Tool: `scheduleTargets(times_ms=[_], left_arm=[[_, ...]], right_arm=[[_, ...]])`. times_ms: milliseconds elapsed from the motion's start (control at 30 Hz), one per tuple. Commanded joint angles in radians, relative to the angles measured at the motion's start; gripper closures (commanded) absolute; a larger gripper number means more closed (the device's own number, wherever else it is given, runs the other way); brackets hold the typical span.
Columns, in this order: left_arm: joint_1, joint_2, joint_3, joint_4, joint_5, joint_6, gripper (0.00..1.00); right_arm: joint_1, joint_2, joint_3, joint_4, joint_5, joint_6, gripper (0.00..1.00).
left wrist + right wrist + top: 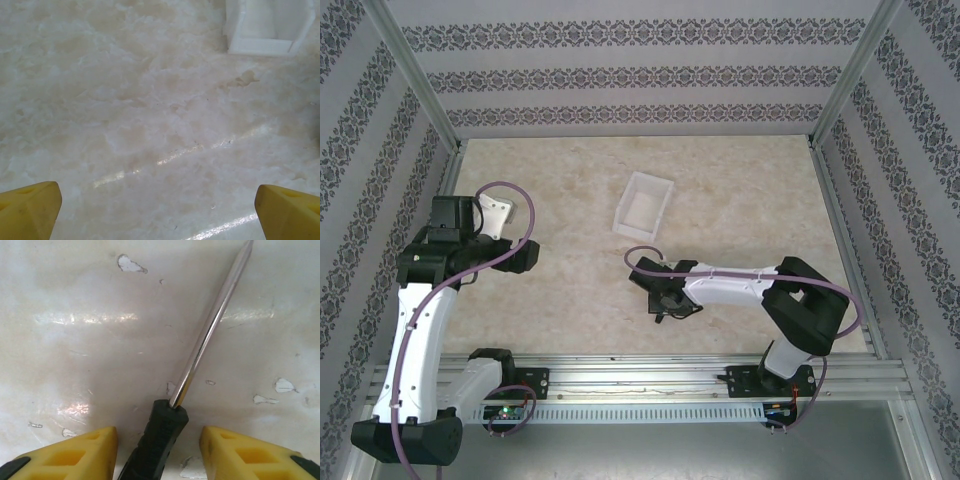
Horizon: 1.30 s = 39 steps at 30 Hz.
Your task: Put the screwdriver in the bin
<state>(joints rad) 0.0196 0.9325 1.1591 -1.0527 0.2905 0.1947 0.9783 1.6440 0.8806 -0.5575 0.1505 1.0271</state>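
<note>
In the right wrist view the right gripper (157, 450) is open; its two yellow fingers (70, 455) stand at the lower edge of the frame, cut off by the border. Between them lies the black handle of the screwdriver (201, 345), with a small gap of table on each side, so nothing is held; the butt of the handle is cut off at the bottom. The thin shiny shaft runs to the upper right of the frame, and its tip nearly meets the top border.

In the top view this gripper (667, 305) is low over the table (570, 290), a little below the centre; its dark body covers that spot, so we cannot make out the tool there. The bin (642, 205) stands apart from it, above the centre, and looks white and pale.

The left gripper (157, 210) is wide open and holds nothing; only its yellow tips show in the lower corners. The bin (260, 45) is cut off at the upper right of that frame. From above, the left gripper (495, 215) is at the left side.
</note>
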Motion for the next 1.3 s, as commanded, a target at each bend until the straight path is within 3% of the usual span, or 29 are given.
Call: scheduleTargets(times_ms=[0, 700, 900, 1267], left_arm=[[-0.009, -0.008, 0.033, -0.049, 0.019, 0.004, 0.01], [-0.009, -0.033, 0.029, -0.065, 0.023, 0.000, 0.01], [-0.009, -0.032, 0.035, -0.070, 0.030, 0.001, 0.01], [-0.009, -0.058, 0.044, -0.059, 0.051, 0.019, 0.01]], right_arm=[[0.019, 0.005, -0.036, -0.078, -0.005, 0.023, 0.54], [0.092, 0.027, -0.020, -0.115, 0.041, 0.008, 0.72], [0.092, -0.022, -0.022, -0.122, 0.079, 0.003, 0.78], [0.085, -0.146, -0.002, -0.171, 0.104, -0.052, 0.80]])
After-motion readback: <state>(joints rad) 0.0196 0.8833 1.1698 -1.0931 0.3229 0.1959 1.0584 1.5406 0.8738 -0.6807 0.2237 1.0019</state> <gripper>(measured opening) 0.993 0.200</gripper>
